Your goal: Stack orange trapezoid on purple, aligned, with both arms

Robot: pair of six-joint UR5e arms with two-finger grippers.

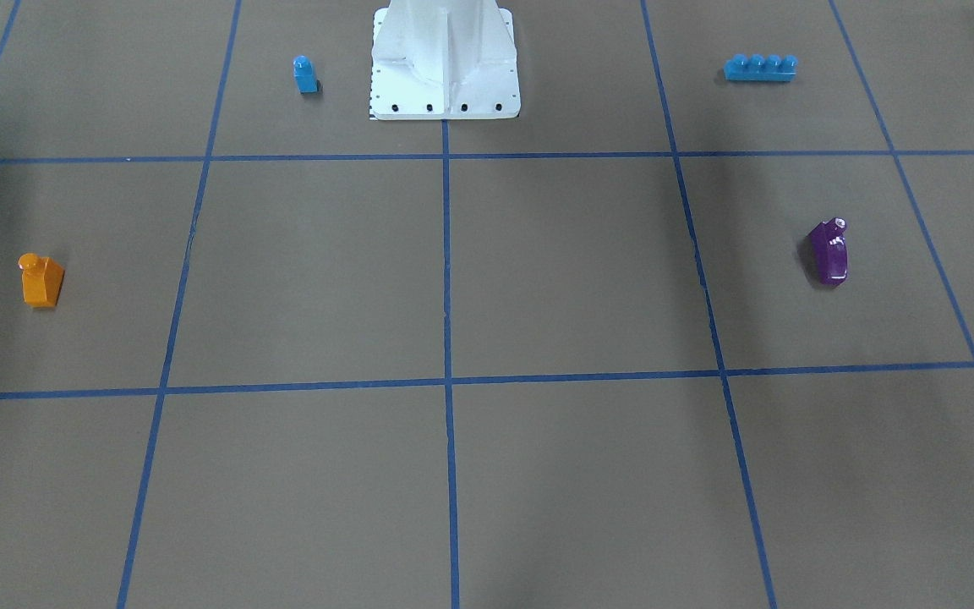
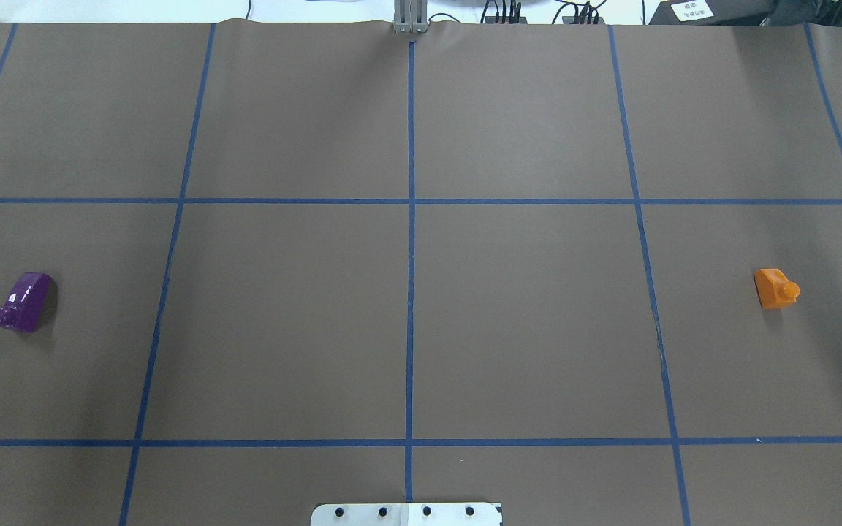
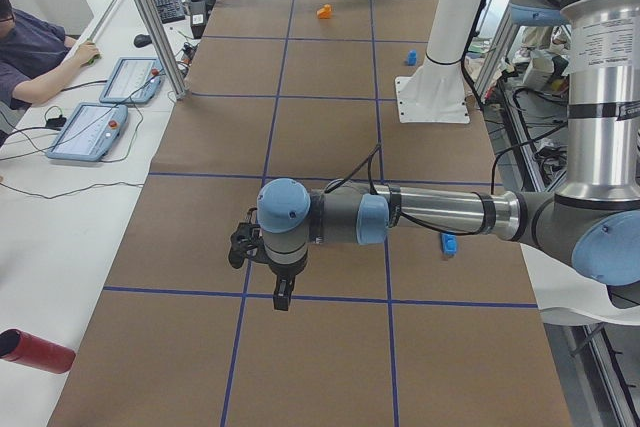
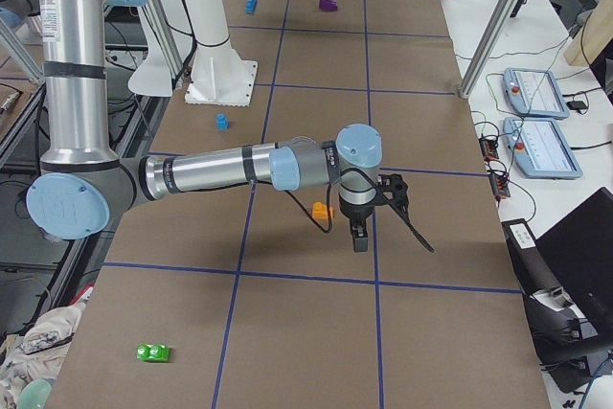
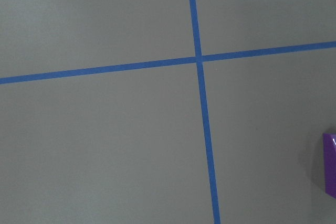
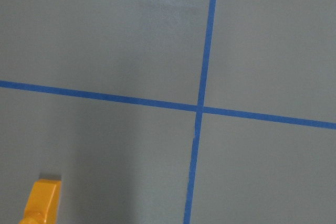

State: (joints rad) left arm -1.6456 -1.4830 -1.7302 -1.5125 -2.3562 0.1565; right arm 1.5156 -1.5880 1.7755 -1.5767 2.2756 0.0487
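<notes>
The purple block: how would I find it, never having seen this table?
Seen from overhead, the brown table is taped into blue squares. In the middle row's leftmost square lies the purple block. It is the only purple thing; the orange block, similar in shape, sits at that row's far right.

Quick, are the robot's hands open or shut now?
Left black two-finger gripper: cannot tell from this side view.
Right black two-finger gripper: cannot tell from this side view.
</notes>
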